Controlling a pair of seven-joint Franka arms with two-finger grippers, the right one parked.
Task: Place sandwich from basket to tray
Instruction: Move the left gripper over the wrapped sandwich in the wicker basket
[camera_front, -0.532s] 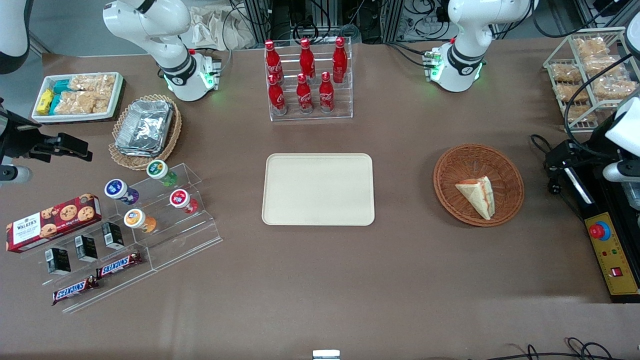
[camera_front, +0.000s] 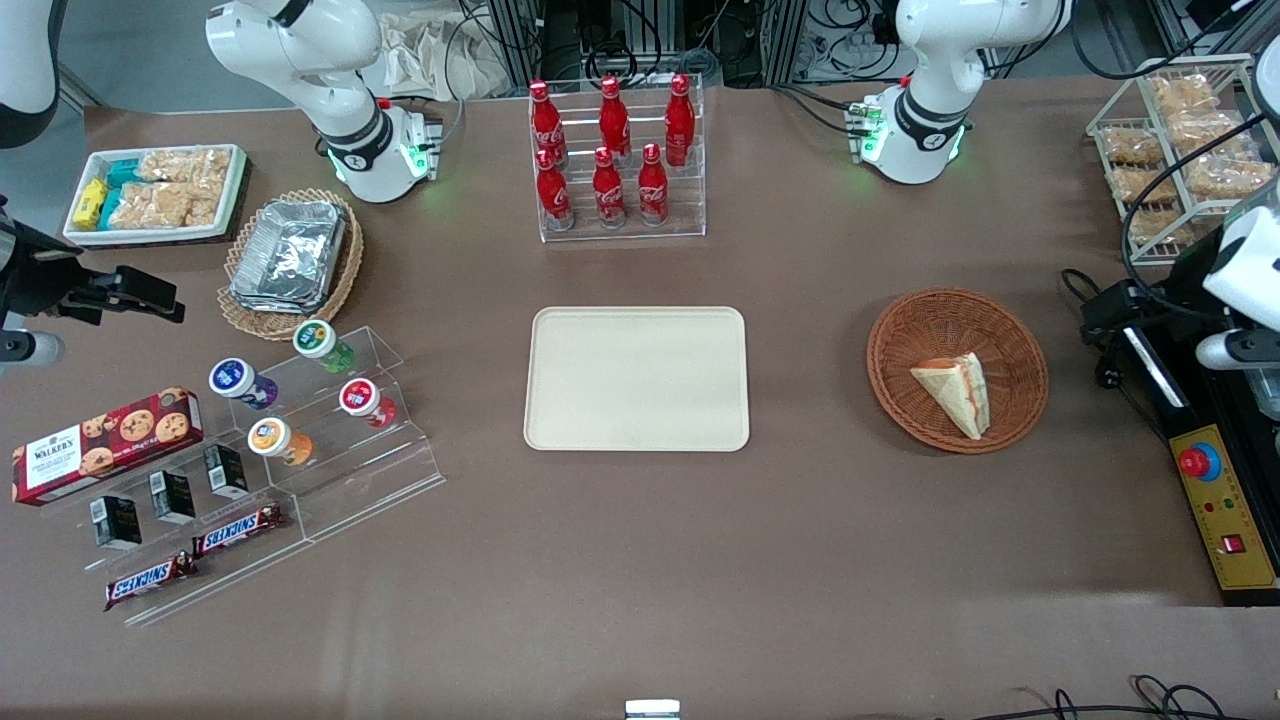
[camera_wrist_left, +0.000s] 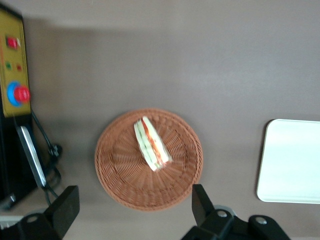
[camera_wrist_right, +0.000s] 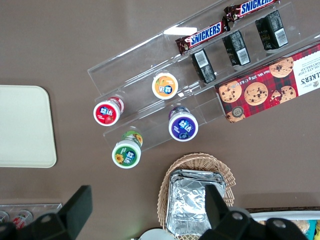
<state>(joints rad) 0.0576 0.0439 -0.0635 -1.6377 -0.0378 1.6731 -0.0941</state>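
The sandwich (camera_front: 953, 392), a pale bread wedge with red and green filling, lies in the reddish-brown wicker basket (camera_front: 905, 335) toward the working arm's end of the table. The cream tray (camera_front: 637, 378) sits bare at mid-table. My gripper (camera_front: 1105, 322) hovers high beside the basket, above the table's end. In the left wrist view the gripper (camera_wrist_left: 134, 206) is open, its fingers (camera_wrist_left: 67, 209) spread wider than the basket (camera_wrist_left: 117, 172), just off the rim and short of the sandwich (camera_wrist_left: 151, 144). A tray (camera_wrist_left: 292, 162) corner shows there too.
A yellow control box with a red button (camera_front: 1215, 500) and cables lie beside the basket at the table's end. A wire rack of snack packets (camera_front: 1180, 150) stands farther back. A rack of cola bottles (camera_front: 615, 160) stands farther from the camera than the tray.
My gripper and wrist have shifted slightly toward the basket. The sandwich, basket and tray have not moved.
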